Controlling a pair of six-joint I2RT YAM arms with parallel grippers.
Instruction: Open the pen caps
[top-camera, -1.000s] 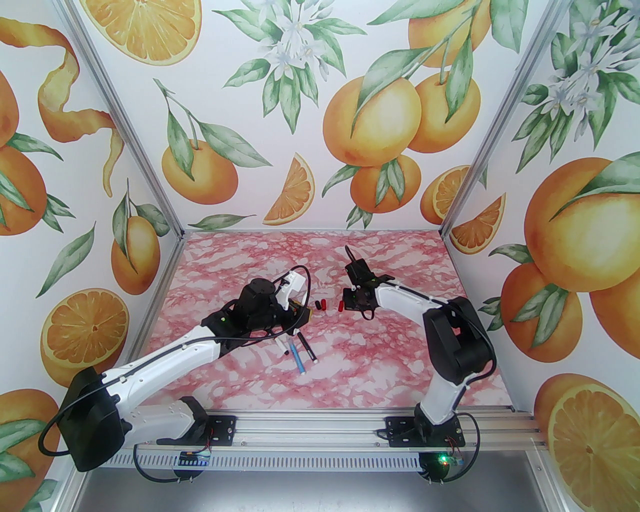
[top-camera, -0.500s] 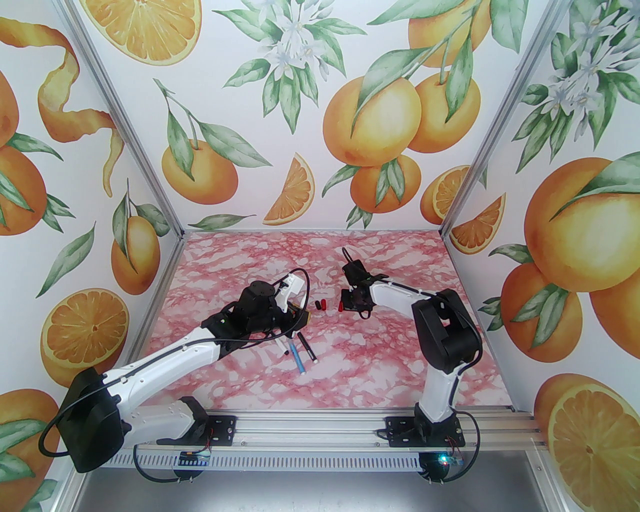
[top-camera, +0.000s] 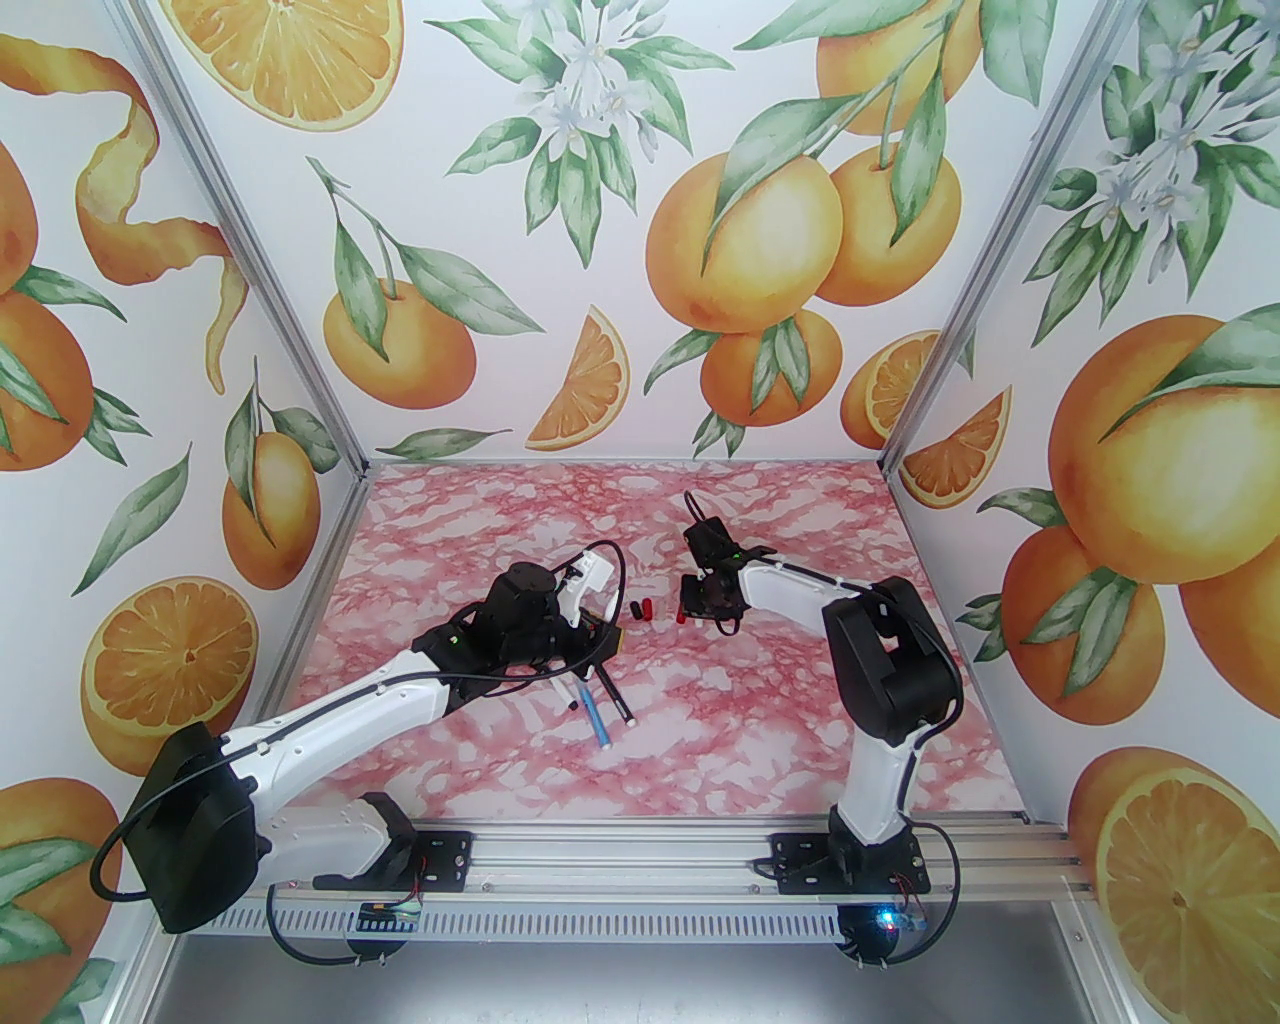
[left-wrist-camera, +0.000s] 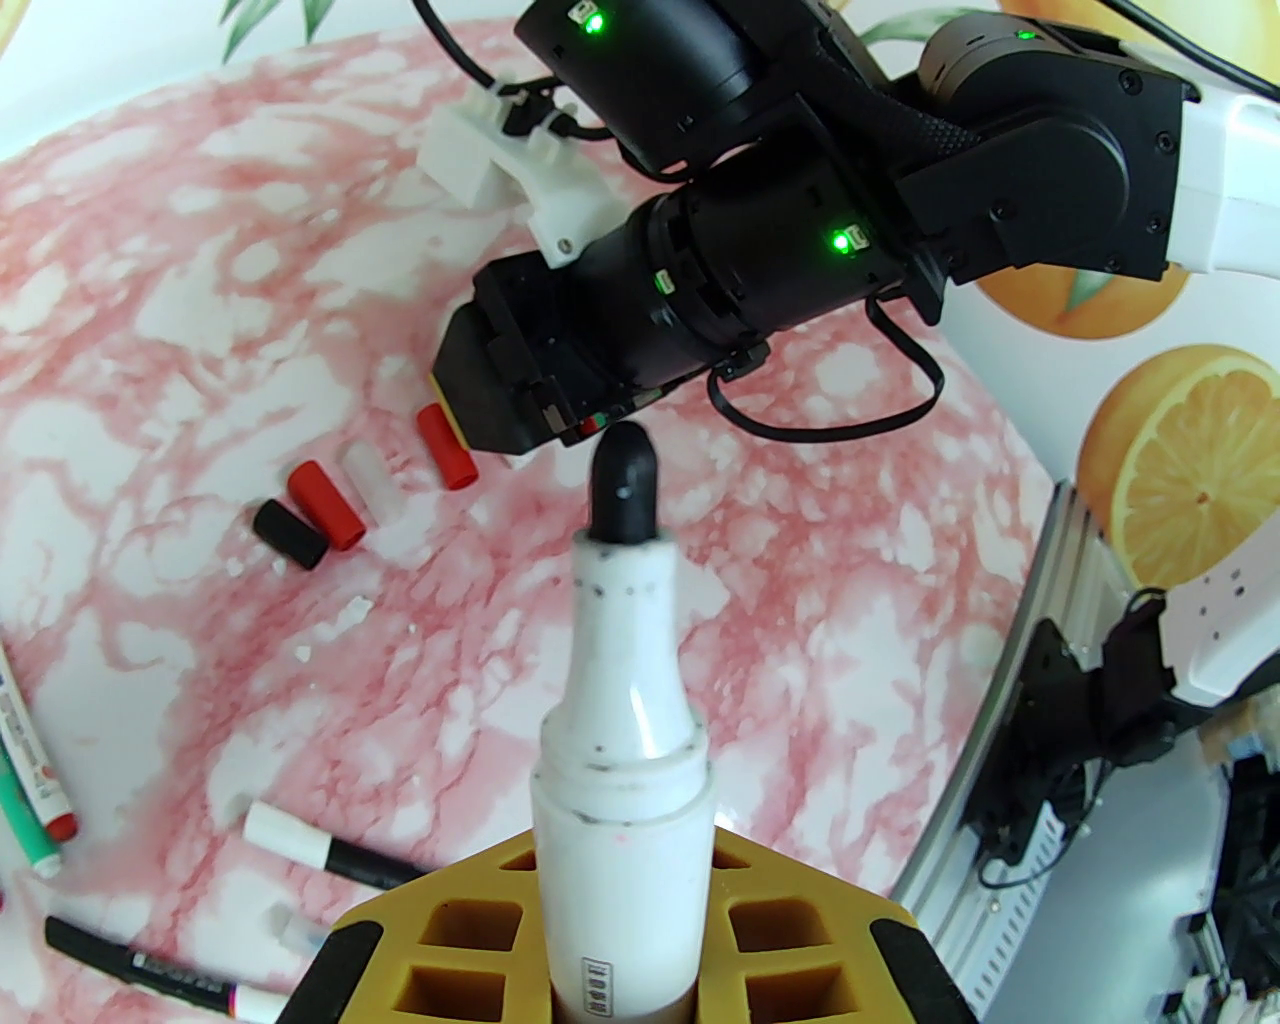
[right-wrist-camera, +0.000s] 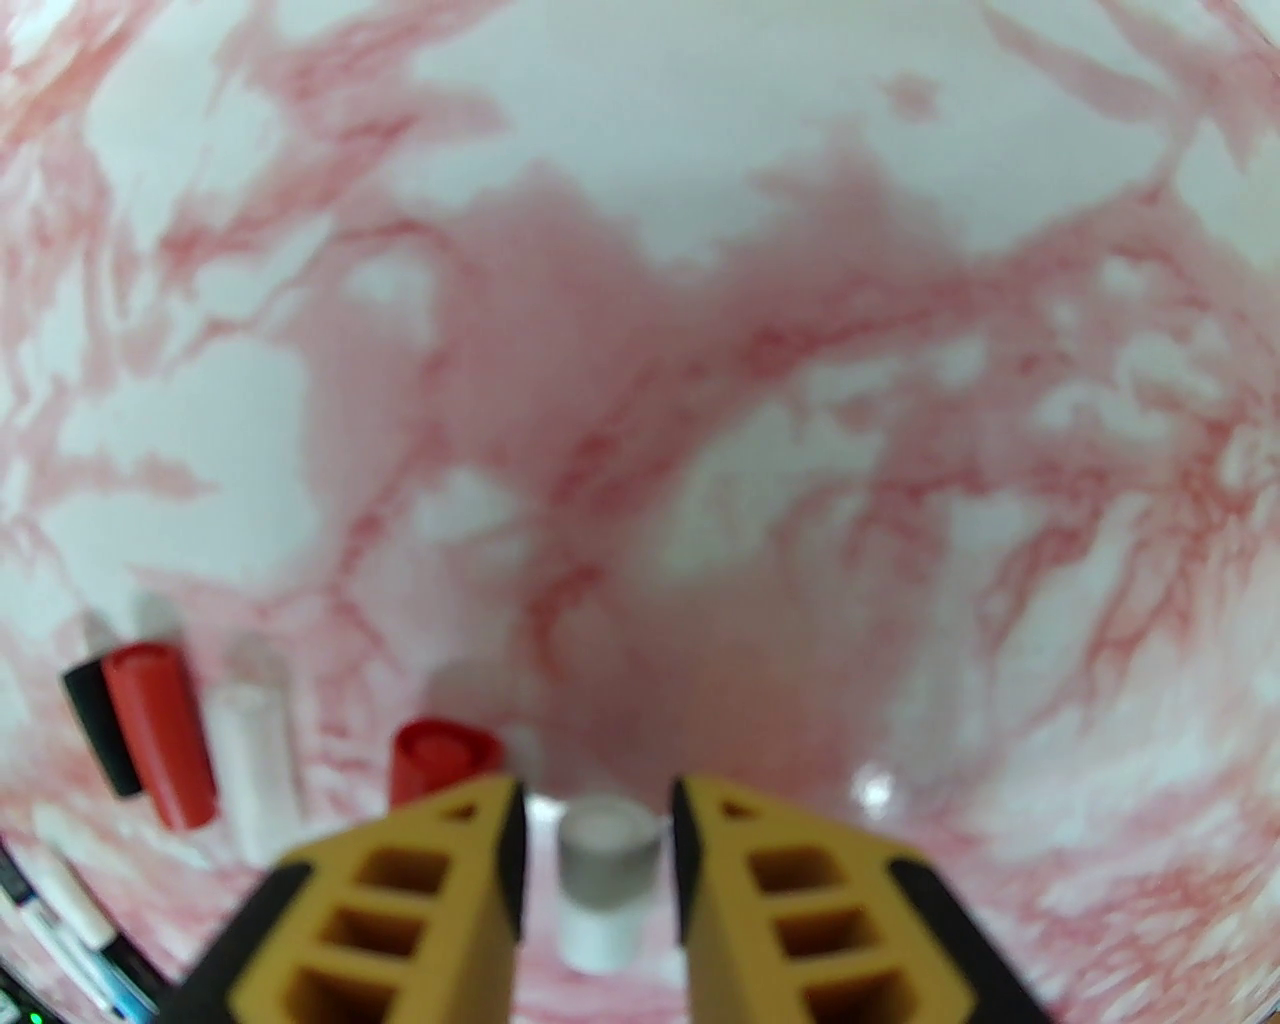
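Left pincer (left-wrist-camera: 620, 890) is clamping uncapped pen (left-wrist-camera: 620, 690) | right pincer (right-wrist-camera: 595, 800) is gaping around white cap (right-wrist-camera: 603, 885) sitting on surface (right-wrist-camera: 700, 300) beside red cap (right-wrist-camera: 440, 760) | risk: pincer brushing white cap while lifting, sending it rolling.

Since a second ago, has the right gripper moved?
Yes. The right gripper has edged slightly left, toward the loose black cap, which stayed put.

Left gripper (left-wrist-camera: 620, 925) grips a white pen (left-wrist-camera: 620, 720) with bare black nib (left-wrist-camera: 622, 485); beyond, a black cap (left-wrist-camera: 290, 535), red cap (left-wrist-camera: 325, 503), white cap (left-wrist-camera: 368, 487) and second red cap (left-wrist-camera: 446, 447) lie on the table (left-wrist-camera: 150, 250).
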